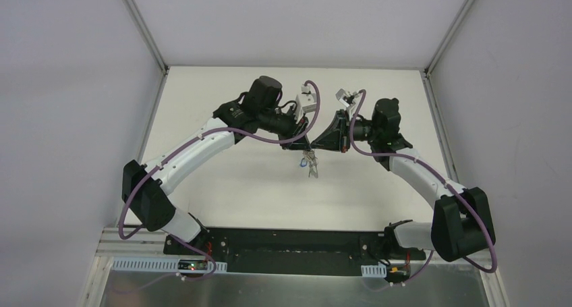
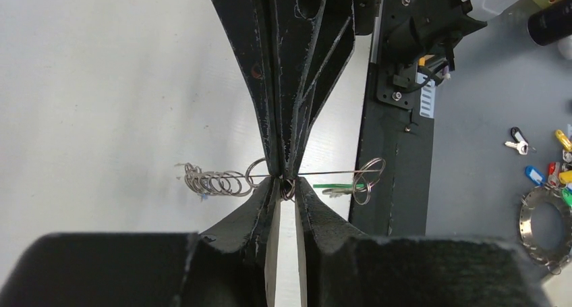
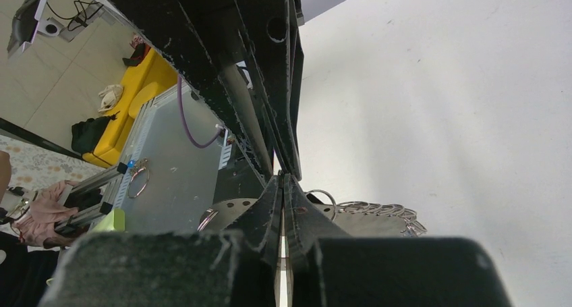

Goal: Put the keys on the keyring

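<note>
Looking at the wrist views, we see the left fingers [image 2: 251,211] and right fingers [image 2: 273,118] meeting tip to tip, only the right ones pinched tight on the keyring [image 2: 216,183]. It's held up off the desk [image 2: 101,84], with the green key [image 2: 337,185] right by its end ring.

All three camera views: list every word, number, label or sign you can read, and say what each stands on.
No readable text in any view.
White strip on the black base plate: dark lines only, too blurred to read.
Coloured key heads at far right: too small to tell.
</note>
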You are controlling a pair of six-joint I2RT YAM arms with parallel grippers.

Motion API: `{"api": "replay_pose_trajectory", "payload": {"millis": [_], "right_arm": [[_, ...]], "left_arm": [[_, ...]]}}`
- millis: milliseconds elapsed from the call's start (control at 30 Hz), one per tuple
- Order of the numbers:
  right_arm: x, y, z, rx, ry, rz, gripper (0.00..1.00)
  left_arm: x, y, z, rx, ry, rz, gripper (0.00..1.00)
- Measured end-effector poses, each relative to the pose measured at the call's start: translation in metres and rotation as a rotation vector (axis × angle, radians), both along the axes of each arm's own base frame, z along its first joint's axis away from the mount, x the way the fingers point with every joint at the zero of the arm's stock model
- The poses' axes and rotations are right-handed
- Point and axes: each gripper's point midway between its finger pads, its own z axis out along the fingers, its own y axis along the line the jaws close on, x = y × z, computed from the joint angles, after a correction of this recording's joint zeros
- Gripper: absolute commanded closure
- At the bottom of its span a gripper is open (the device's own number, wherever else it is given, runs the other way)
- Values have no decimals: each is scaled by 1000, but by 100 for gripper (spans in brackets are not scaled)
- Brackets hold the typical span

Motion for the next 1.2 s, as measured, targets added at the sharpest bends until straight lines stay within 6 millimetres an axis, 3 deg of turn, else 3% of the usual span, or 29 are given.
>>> {"api": "replay_pose_trajectory", "payload": {"millis": [467, 800, 1200], "right_arm": [[-1, 0, 1, 1, -3, 2, 100], [-1, 0, 0, -1, 1, 2, 100], [-2, -1, -1, -4, -10, 6, 100]], "left_arm": [[-2, -1, -1, -12, 23, -8, 84], [-3, -1, -3, -11, 32, -9, 100], [0, 2, -5, -13, 19, 3, 100]]}}
